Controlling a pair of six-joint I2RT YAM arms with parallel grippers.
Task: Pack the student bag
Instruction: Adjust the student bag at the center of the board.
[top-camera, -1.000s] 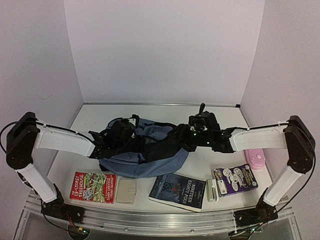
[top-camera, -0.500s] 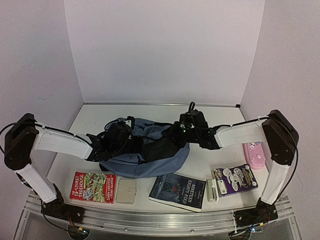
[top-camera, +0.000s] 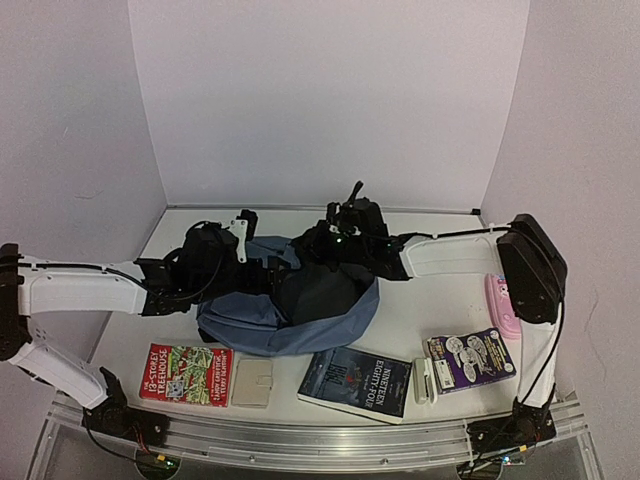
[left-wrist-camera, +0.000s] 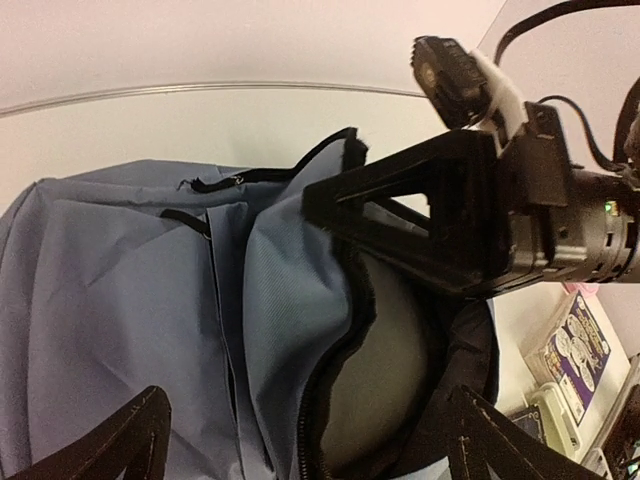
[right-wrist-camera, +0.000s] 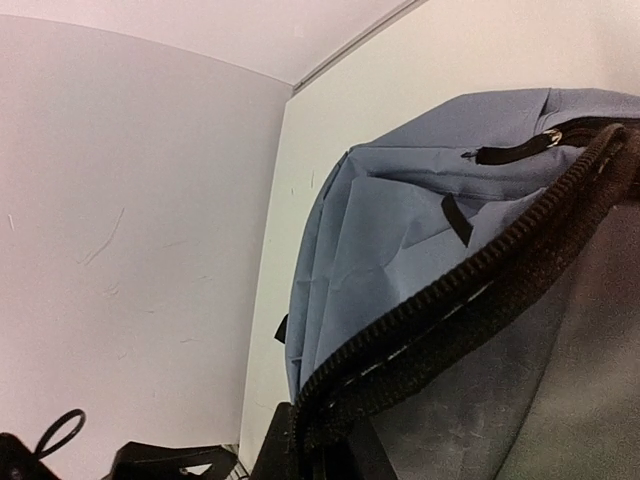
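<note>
The student bag (top-camera: 262, 328), slate blue with black zippers, lies in the middle of the table with its main opening gaping toward the right. My right gripper (top-camera: 312, 256) is shut on the zippered rim of that opening (right-wrist-camera: 470, 275) and holds it up. The left wrist view shows those fingers (left-wrist-camera: 400, 215) pinching the rim above the dark inside (left-wrist-camera: 395, 370). My left gripper (left-wrist-camera: 308, 396) hangs open just over the bag's left part (left-wrist-camera: 110, 300), touching nothing. From the top view it sits at the bag's back left (top-camera: 258, 272).
Along the front edge lie a red Treehouse book (top-camera: 185, 372), a beige wallet (top-camera: 252, 382), a dark Nineteen Eighty-Four book (top-camera: 357, 382), a small white item (top-camera: 425, 380) and a purple book (top-camera: 470, 358). A pink pencil case (top-camera: 505, 303) sits at the right wall.
My left gripper let go of the bag, opened and drew back to the left. My right gripper closed on the opening's rim and moved left and toward the back.
</note>
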